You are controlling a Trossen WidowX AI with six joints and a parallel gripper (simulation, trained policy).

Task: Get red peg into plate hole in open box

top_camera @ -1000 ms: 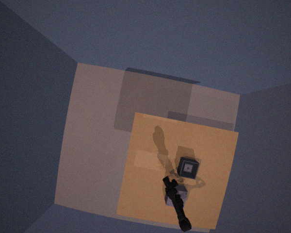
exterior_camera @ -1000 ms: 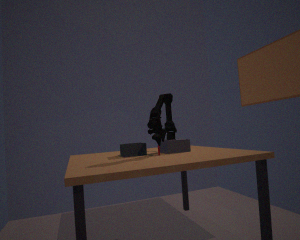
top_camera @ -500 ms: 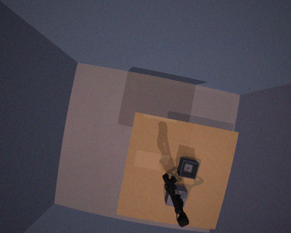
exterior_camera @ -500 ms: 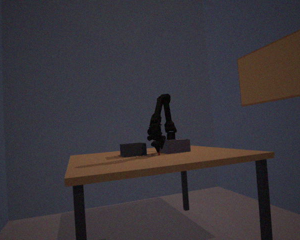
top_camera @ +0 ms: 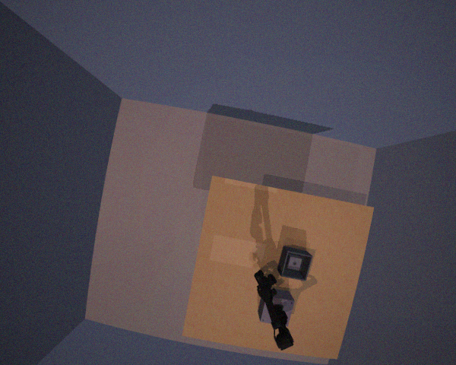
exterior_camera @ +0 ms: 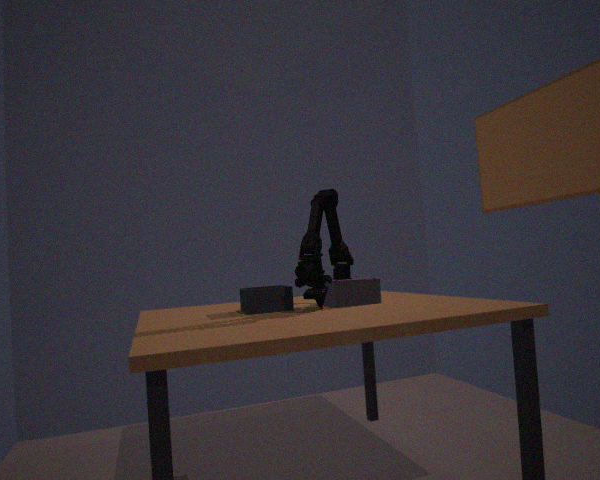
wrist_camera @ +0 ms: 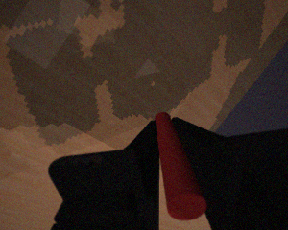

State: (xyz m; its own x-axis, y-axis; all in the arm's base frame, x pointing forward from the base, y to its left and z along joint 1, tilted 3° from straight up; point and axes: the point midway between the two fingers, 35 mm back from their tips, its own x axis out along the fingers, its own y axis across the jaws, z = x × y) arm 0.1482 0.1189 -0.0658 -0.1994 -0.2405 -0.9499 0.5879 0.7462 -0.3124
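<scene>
The red peg stands between the two black fingers, running lengthwise down the gap in the wrist view. My gripper is shut on it, low at the table. In the exterior view only a speck of red shows below the fingertips; in the top view the arm hides the peg. The dark open box stands beside the gripper, apart from it. The light plate with its dark hole shows at the box's bottom in the top view.
A grey-purple block stands close to the gripper, on the side away from the box, under the arm in the top view. The wooden table bears everything. Arm shadows fall around the box.
</scene>
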